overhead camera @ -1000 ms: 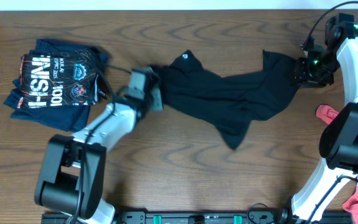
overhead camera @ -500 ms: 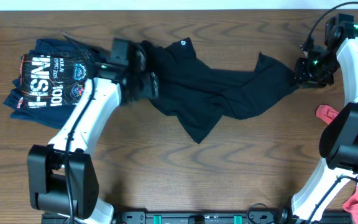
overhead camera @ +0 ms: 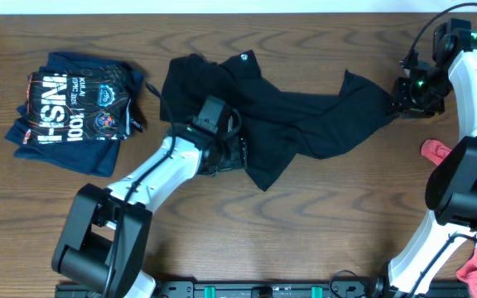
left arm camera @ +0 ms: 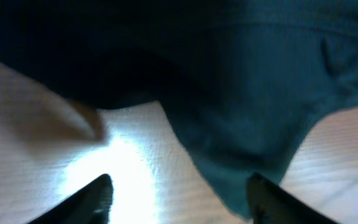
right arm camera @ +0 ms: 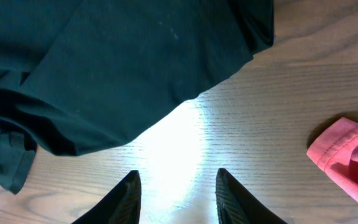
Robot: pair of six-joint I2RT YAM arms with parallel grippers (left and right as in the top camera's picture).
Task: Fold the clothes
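Across table centre, black T-shirt lies crumpled, left end dropped near navy shirt. Left gripper, clamped on fabric second ago, now over shirt's lower edge, jaws wide, empty. Right gripper unmoved at right hem, jaws part-open, empty. Flattening unfinished, folding not begun

dark wood-grain table w/ bright glare; pale strip behind

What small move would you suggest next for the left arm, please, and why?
Probably ease the left gripper forward onto the edge of the black T-shirt and close: its jaws stand open over bare table, and the shirt lies bunched.
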